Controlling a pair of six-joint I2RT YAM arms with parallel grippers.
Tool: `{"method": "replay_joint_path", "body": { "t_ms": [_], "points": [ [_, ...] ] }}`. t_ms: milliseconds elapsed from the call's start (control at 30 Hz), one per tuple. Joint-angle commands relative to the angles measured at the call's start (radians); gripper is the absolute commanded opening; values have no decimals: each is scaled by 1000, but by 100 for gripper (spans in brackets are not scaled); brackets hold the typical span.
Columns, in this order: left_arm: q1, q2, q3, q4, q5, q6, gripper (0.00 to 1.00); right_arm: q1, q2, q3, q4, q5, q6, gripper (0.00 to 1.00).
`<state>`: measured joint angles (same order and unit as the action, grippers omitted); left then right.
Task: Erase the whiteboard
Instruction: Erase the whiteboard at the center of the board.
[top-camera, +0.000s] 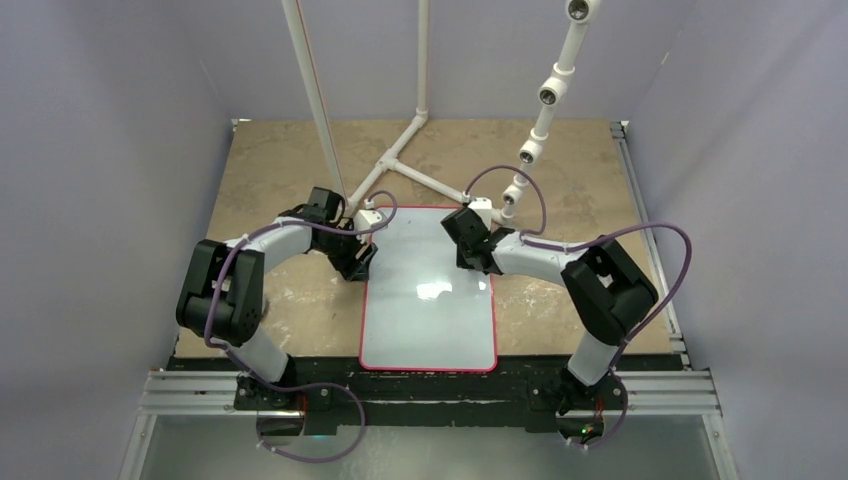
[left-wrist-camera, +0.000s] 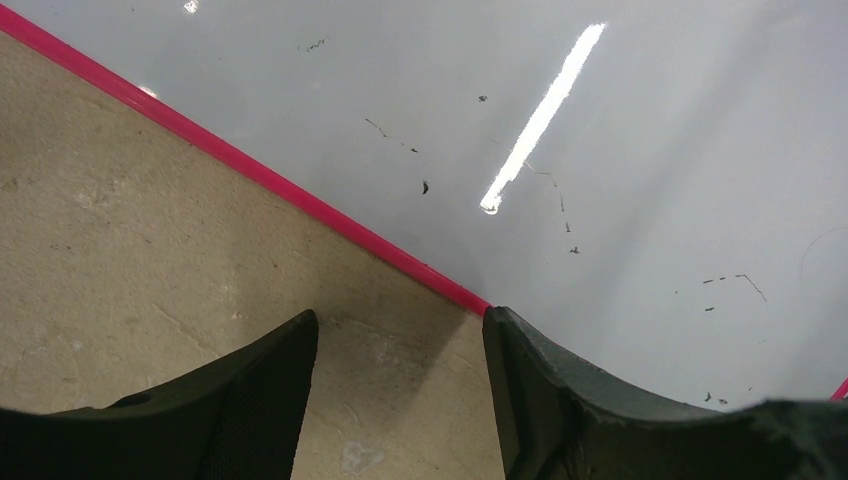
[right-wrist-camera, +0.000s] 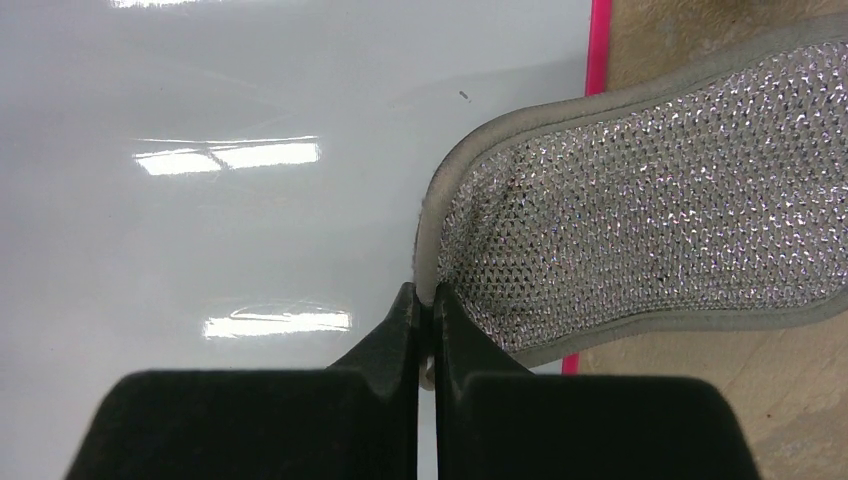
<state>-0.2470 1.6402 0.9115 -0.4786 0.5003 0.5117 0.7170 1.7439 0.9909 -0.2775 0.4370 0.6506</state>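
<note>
Right tool (right-wrist-camera: 425, 312) is clamped tight on the rim of the mesh pad (right-wrist-camera: 640, 210), over the whiteboard (right-wrist-camera: 250, 230)'s far right edge. The board lies flat mid-worktop (left-wrist-camera: 130, 250). I'd press the pad flat, then sweep toward the faint specks (left-wrist-camera: 425, 187) by the open left tool (left-wrist-camera: 400, 335).

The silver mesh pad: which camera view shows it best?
Right wrist view: the pad appears large, its edge pinched in the right gripper. The top view does not show it clearly; the left wrist view misses it.
</note>
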Motion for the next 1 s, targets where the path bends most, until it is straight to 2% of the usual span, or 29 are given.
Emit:
{"method": "replay_joint_path", "body": {
  "t_ms": [0,333,500,633,700,833,967],
  "points": [
    [2,11,15,15,-4,7,61,-11,69,-87,51,-230,-13,0],
    [2,-31,39,-62,7,41,61,-51,121,47,151,-624,-79,0],
    [2,-16,36,-64,-3,31,61,-80,210,102,162,-718,-65,0],
    [2,-14,44,-67,0,28,61,-104,167,60,153,-668,-39,0],
    [2,-16,49,-72,1,28,61,-106,102,28,96,-562,-33,0],
    [2,-15,61,-92,-2,39,59,-108,-67,-71,4,-446,0,0],
    [2,-37,55,-102,7,41,58,-119,-190,-155,-59,-406,28,0]
  ]
}}
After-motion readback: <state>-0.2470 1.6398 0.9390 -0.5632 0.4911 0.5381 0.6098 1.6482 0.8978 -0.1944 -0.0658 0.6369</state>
